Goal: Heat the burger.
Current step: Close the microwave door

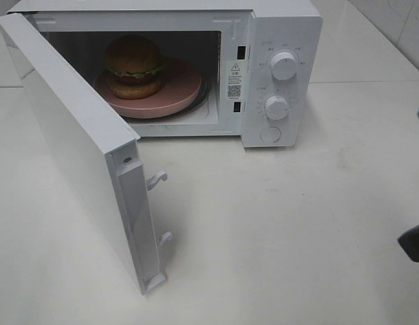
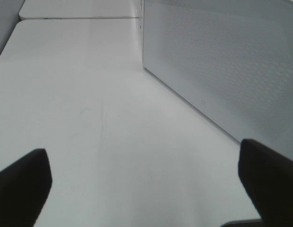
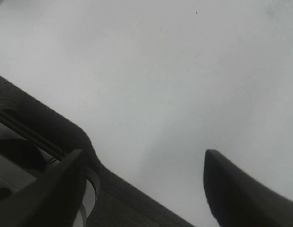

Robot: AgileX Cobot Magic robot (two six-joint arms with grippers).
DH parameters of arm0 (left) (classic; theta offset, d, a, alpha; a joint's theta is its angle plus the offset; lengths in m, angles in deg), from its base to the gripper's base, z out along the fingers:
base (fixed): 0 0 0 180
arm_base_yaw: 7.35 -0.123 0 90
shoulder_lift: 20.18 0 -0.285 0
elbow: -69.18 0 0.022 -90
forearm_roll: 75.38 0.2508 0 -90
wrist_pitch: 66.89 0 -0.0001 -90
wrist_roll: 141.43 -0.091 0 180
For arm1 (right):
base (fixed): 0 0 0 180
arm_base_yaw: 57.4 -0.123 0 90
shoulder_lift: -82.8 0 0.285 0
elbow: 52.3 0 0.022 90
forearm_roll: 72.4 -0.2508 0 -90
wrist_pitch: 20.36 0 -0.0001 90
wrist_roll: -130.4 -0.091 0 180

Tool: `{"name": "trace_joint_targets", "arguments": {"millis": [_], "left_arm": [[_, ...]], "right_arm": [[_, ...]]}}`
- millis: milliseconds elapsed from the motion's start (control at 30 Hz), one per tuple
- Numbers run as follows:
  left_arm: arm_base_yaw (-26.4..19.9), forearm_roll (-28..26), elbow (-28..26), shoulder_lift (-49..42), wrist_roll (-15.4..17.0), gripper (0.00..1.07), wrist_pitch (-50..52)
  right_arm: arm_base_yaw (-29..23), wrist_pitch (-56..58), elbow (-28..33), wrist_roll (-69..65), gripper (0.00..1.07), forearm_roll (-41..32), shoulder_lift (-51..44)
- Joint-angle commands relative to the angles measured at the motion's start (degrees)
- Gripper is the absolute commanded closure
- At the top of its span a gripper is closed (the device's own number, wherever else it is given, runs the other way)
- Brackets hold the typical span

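Note:
The burger, with a glossy brown bun and dark filling, sits on a pink plate inside the white microwave. The microwave's door stands swung wide open toward the front left. In the left wrist view my left gripper is open and empty, well above the white table, beside the door's dotted outer face. The right wrist view shows my right gripper open, with nothing between its dark fingers. Only a dark piece of the right arm shows at the high view's right edge.
Two round knobs and a round button are on the microwave's front panel. Two latch hooks stick out of the door's edge. The white table spreads in front of the microwave. A dark band crosses the right wrist view.

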Motion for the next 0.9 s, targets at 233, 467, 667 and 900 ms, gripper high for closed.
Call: {"name": "trace_joint_targets", "arguments": {"millis": [233,467,667,900], "left_arm": [[-0.17,0.0,0.11,-1.38,-0.06,0.06,0.8],[-0.17,0.0,0.11,-1.38,-0.06,0.06,0.8],[-0.17,0.0,0.11,-1.38,-0.06,0.06,0.8],[-0.17,0.0,0.11,-1.38,-0.06,0.06,0.8]], "right_arm": [[-0.06,7.62,0.23,-1.03,0.33,-0.11,-10.31],[-0.06,11.12,0.23,-1.95,0.31,0.06,-19.02],[4.93,9.8,4.3,-1.49,0.31,-0.06,-24.29],[14.09,8.54,6.25,-0.74,0.31,-0.23,-30.6]]}}
